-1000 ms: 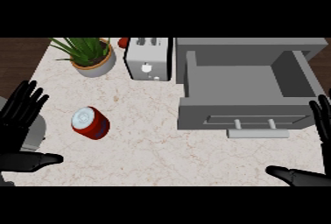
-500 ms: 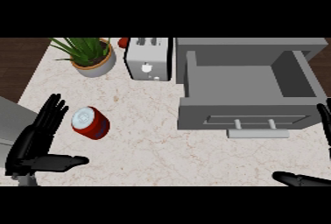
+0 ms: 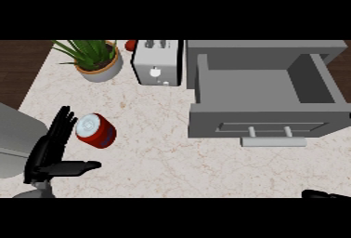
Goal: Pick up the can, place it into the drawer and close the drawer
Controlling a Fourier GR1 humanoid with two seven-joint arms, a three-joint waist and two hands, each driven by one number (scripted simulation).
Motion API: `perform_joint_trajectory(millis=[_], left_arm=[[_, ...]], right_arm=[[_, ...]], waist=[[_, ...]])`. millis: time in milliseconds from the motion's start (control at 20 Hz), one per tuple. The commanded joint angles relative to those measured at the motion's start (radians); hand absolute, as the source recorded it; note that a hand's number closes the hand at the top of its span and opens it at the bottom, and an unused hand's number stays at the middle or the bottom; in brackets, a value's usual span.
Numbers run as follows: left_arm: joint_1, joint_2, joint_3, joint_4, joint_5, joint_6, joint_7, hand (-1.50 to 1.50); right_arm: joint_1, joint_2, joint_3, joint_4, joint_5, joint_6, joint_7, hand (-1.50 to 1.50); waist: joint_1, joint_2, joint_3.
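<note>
On the near left of the marble counter (image 3: pixel 171 153): one red can (image 3: pixel 96 131), standing upright with its silver top facing up, resting on the counter surface and not lifted. Just to its left: the left hand (image 3: pixel 49 152), black, fingers (image 3: pixel 60 125) straight and held close together, pointing toward the far side; the fingertips run alongside the can's left edge, very close to it, though contact cannot be confirmed. The thumb (image 3: pixel 77 167) sticks out to the right, nearer than the can and apart from it, so the can sits in the angle between fingers and thumb without being enclosed. Behind the hand, a grey forearm (image 3: pixel 17 139) enters from the near edge. At the near right edge: the right hand (image 3: pixel 326 194), only a small black part showing, finger state cannot be told. On the right side of the counter: one grey drawer (image 3: pixel 264 88), pulled open, interior holding nothing visible, with a pale bar handle (image 3: pixel 273 141) on its near front face; well apart from the can. At the far middle: one white toaster (image 3: pixel 158 62), standing just left of the drawer. At the far left: one potted plant (image 3: pixel 94 58) with green leaves. Between plant and toaster: a small red object (image 3: pixel 130 44), partly hidden, kind not determinable.
</note>
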Motion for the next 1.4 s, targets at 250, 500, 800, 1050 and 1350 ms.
perform_joint_trajectory(millis=[250,500,800,1050,1350], left_arm=[[-0.094,0.046,0.044,0.349,-0.016,-0.033,-0.199,-1.50],[-0.183,0.033,0.042,0.535,-0.047,0.023,-0.307,-1.50],[-0.279,0.071,0.082,0.763,-0.040,0.033,-0.406,-1.50],[-0.436,0.130,0.098,0.981,-0.055,-0.001,-0.468,-1.50],[-0.478,0.111,0.079,1.073,-0.086,0.007,-0.576,-1.50]], right_arm=[[-0.049,-0.027,-0.060,0.009,-0.040,0.018,0.036,-1.50],[-0.013,0.004,-0.034,-0.001,0.006,0.032,0.019,-1.50],[0.051,0.025,-0.048,-0.073,-0.015,0.053,0.035,-1.50],[-0.022,-0.022,-0.099,-0.011,-0.056,0.073,0.036,-1.50],[-0.046,0.030,-0.015,-0.031,0.048,0.024,0.051,-1.50]], waist=[[-0.001,0.001,0.000],[-0.001,0.001,0.000],[-0.005,0.001,0.000],[-0.010,0.004,-0.001],[-0.011,0.005,-0.001]])
